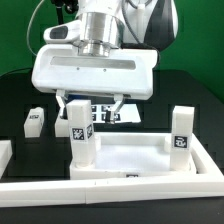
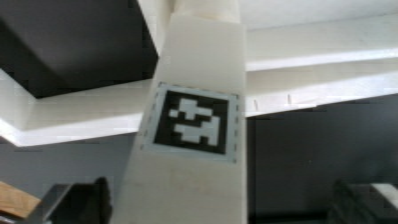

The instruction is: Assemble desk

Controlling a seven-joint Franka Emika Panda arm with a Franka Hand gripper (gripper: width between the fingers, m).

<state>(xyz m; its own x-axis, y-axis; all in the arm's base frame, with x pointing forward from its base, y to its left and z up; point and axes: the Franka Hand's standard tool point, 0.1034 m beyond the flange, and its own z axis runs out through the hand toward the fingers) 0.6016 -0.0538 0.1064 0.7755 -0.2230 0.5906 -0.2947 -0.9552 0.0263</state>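
The white tray-like tabletop [image 1: 135, 158] lies in front of the arm. One white tagged leg [image 1: 80, 135] stands upright in its corner at the exterior view's left, and a second leg [image 1: 180, 130] stands in the corner at the right. A third leg [image 1: 35, 122] lies loose on the black table at the left. My gripper [image 1: 92, 103] is open just above the left standing leg, fingers spread to either side of its top without touching it. In the wrist view the leg [image 2: 192, 120] fills the middle between the dark fingers [image 2: 80, 200], with the tabletop rim [image 2: 329, 85] behind it.
A long white border rail [image 1: 110, 190] runs along the front, with another piece at the left edge [image 1: 5, 152]. The marker board [image 1: 103, 113] lies on the black table behind the tabletop, under the gripper.
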